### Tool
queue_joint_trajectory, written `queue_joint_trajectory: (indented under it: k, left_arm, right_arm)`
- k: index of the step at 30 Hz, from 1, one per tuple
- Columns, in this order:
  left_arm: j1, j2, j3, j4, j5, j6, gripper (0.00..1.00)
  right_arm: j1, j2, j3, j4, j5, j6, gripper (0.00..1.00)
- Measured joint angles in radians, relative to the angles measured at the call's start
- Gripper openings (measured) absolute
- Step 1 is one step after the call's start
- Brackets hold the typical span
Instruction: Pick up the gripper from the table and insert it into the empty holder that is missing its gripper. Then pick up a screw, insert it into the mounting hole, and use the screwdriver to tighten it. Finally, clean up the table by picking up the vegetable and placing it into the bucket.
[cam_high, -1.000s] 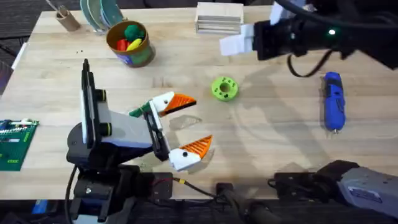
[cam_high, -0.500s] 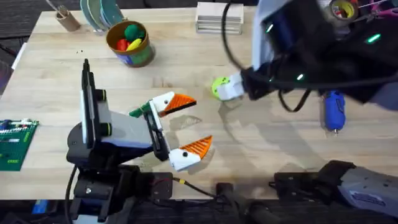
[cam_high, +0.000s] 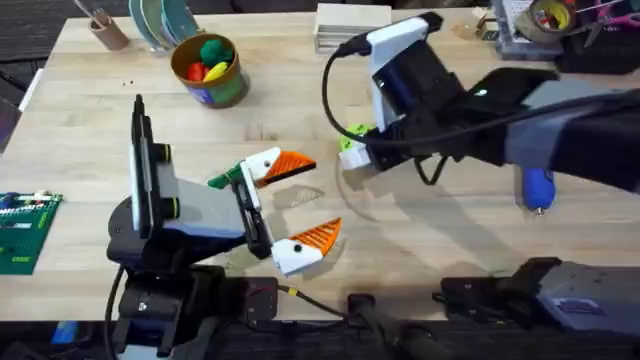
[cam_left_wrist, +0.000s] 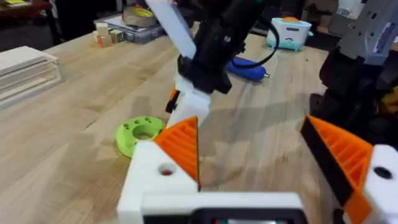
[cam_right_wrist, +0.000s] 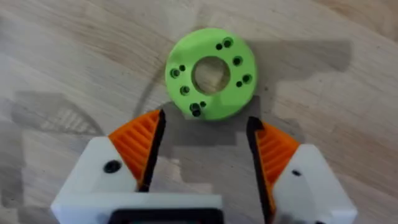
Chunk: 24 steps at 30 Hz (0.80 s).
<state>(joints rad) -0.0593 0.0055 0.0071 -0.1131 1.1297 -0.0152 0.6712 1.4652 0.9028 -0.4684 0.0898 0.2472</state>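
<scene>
Overhead, most of the job looks unfinished. The stubby blue screwdriver (cam_high: 537, 188) lies on the bare wooden table (cam_high: 450, 240), partly under the right arm. A small dark green shape just beside the left gripper (cam_high: 312, 198), probably the vegetable (cam_high: 218, 181) though a finger hides part of it, sits on the table well apart from the bucket (cam_high: 225, 92). The bucket is a round printed can with a yellow lining, at the far left and holding bright toys. Every white finger block in sight carries a ribbed orange wedge, so the fitting step may be done, but that is a judgement only. The right gripper (cam_right_wrist: 205, 124) hangs low over the table with its fingers spread wide, gripping nothing. The lime-green disc (cam_right_wrist: 210, 73) lies just beyond its tips, a smooth plastic ring pierced by small dark holes. The left gripper is also spread wide and empty. The table is pale, streaky wood grain.
</scene>
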Motion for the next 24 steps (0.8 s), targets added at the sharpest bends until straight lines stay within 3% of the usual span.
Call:
queue_joint_trajectory:
  k: [11, 24]
  left_arm:
    - [0.000, 0.000, 0.000, 0.000, 0.000, 0.000, 0.993]
    - [0.000, 0.000, 0.000, 0.000, 0.000, 0.000, 0.992]
  right_arm:
    - [0.002, 0.030, -0.002, 0.058, 0.000, 0.006, 0.630]
    - [0.013, 0.039, -0.002, 0.077, 0.002, -0.024, 0.582]
